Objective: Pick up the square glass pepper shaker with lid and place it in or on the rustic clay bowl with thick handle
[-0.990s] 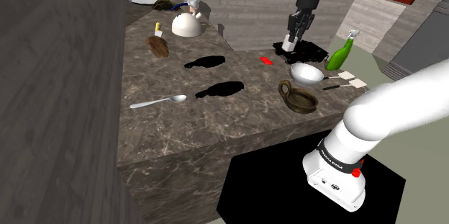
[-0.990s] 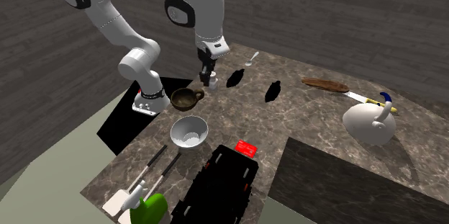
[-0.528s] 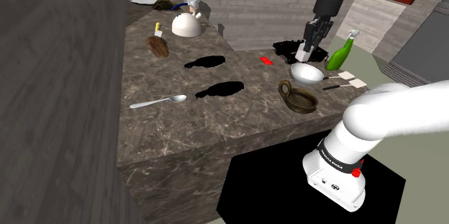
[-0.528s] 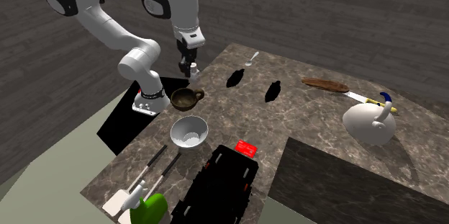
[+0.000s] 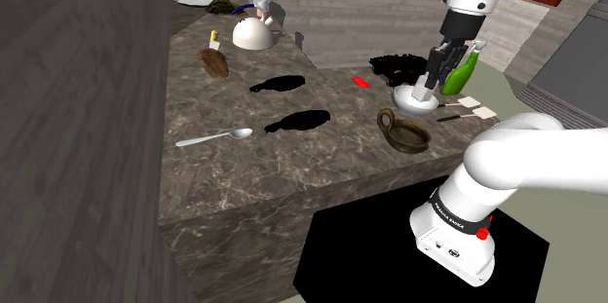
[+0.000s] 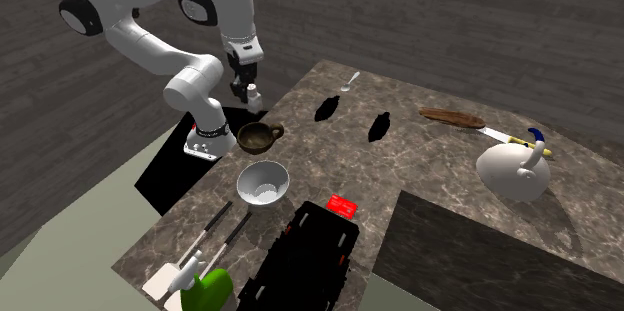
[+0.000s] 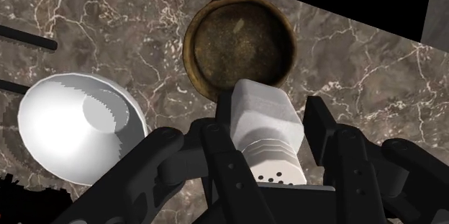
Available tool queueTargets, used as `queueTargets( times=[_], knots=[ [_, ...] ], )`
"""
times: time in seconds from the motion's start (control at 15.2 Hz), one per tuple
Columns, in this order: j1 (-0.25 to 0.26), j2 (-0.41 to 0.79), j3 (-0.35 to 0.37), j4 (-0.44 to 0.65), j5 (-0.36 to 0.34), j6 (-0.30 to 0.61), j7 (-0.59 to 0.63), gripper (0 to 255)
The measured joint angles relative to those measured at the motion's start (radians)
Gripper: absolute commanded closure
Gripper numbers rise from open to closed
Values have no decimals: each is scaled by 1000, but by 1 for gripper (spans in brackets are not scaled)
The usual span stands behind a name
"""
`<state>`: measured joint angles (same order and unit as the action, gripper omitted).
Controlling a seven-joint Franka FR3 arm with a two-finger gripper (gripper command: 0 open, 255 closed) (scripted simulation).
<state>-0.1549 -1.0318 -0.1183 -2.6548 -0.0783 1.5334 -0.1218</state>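
— So, taking it from the big things down, which step is this?

— The carry, I'd say. The bench (image 5: 292, 155) has the arm (image 6: 150, 44) reaching over the end nearest the stand. The brown bowl (image 7: 239, 46) with the thick handle sits there, nothing in it, just beside the white bowl (image 7: 72, 136). The shaker (image 7: 265, 125) is up in the air, clear of the bench. The pincer (image 7: 270, 114) is pinching its square body, one finger on each side, with the holed lid toward the hand.

— And next?

— In the wrist view the brown bowl lies just beyond the shaker, not squarely under it. My guess is it needs a short shift to centre over the bowl's mouth, then a descent, and only then the release. The white bowl is close by, so the aim matters.

— What's changed?

— A second ago, in the shoulder view, the pincer hung farther up and to the left, over the black thing at the far edge. Half a second ago it was partway across. Now it sits lower and to the right, in front of the green bottle (image 5: 460, 72). In the second exterior view it has swung to the left and the upper arm has folded back. Both bowls lie where they did.
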Motion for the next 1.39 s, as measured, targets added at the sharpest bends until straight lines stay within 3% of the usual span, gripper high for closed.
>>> queueTargets(
  times=[0.86, 1.25, 1.32, 1.39],
  knots=[
    [-11, -27, -17, -179, -19, 151, -1, 255],
    [-12, -25, -19, -187, -20, 162, -1, 255],
    [-12, -25, -19, -187, -20, 162, -1, 0],
    [-12, -25, -19, -187, -20, 162, -1, 0]
  ],
)
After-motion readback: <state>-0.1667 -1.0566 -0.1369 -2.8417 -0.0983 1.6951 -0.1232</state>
